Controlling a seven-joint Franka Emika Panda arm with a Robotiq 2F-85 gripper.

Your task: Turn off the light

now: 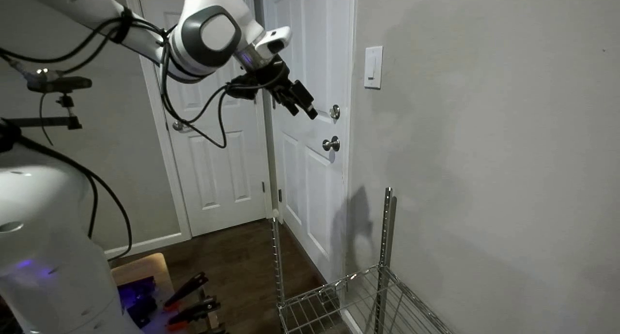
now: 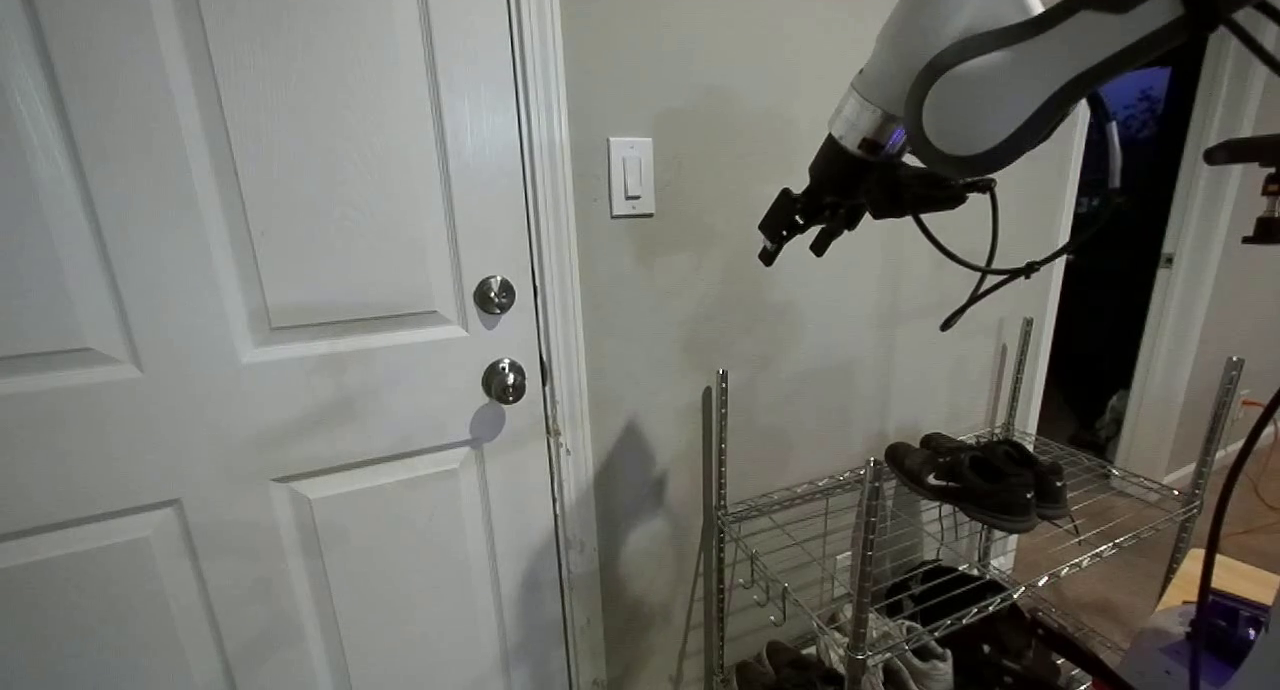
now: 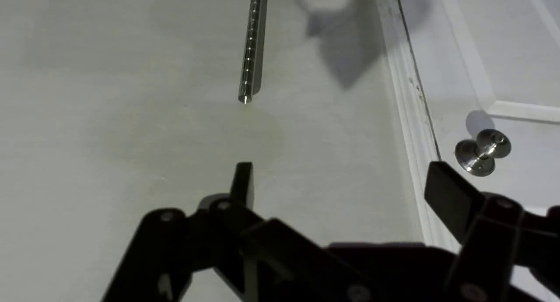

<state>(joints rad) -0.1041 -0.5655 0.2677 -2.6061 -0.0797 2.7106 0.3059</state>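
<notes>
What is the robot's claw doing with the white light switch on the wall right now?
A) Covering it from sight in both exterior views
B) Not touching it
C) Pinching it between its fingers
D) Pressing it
B: both exterior views show a gap between the claw and the white light switch, which is in plain sight.

The light switch is plain white. The wall is grey-beige with soft, darker grey blotches. The panelled door is white, its doorknob and deadbolt silver. The claw is black; the arm is white with dark grey trim. The wire rack is silver, the upper shoes black with a pale mark, the floor dark brown.
</notes>
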